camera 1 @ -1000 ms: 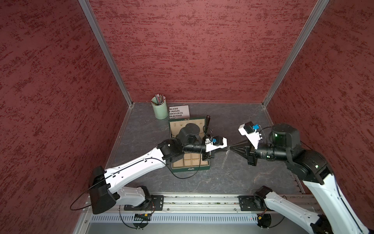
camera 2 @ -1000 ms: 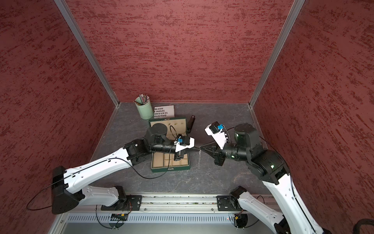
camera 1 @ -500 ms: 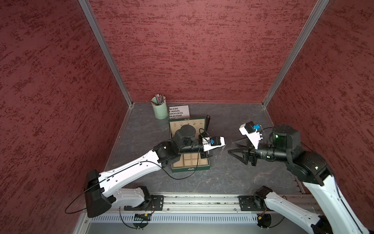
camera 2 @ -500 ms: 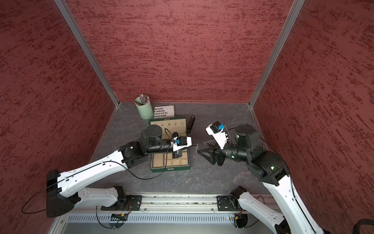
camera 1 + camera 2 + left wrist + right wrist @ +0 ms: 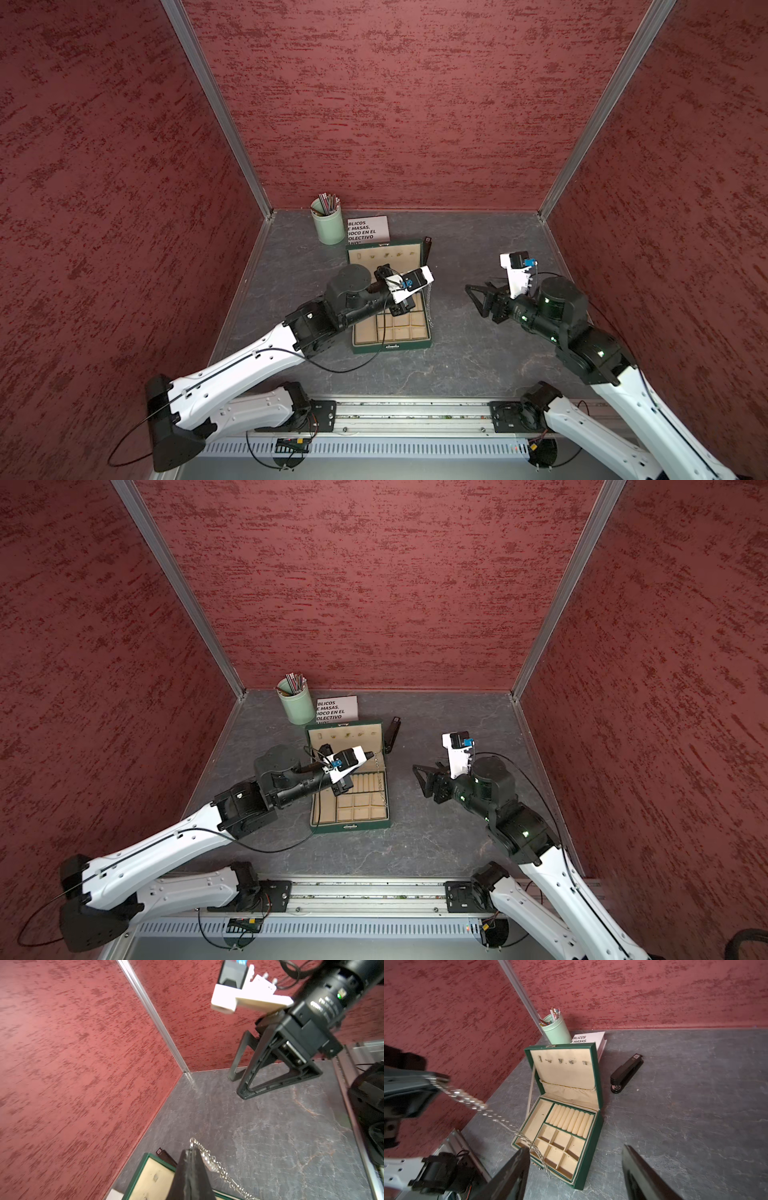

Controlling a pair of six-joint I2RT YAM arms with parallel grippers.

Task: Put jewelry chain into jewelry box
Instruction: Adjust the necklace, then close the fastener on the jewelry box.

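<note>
The dark green jewelry box (image 5: 390, 347) (image 5: 351, 825) (image 5: 589, 1147) stands open mid-table, showing beige compartments and ring rolls. My left gripper (image 5: 428, 283) (image 5: 370, 755) (image 5: 191, 1150) is shut on one end of the silvery jewelry chain (image 5: 209, 1162) (image 5: 471, 1101) (image 5: 377, 766). It holds that end above the box's right edge. The chain hangs slack, its lower end by a corner of the box. My right gripper (image 5: 476, 299) (image 5: 422, 780) (image 5: 575, 1153) is open and empty, apart from the chain, to the right of the box.
A pale green pencil cup (image 5: 328, 226) (image 5: 557, 1030) and a white booklet (image 5: 368, 232) stand behind the box. A black stapler (image 5: 627, 1072) (image 5: 392, 733) lies at the box's back right. Red walls enclose the grey table on three sides.
My right gripper has opened, let go of the chain and moved lower. The left gripper has carried the chain leftward over the box's right edge.
</note>
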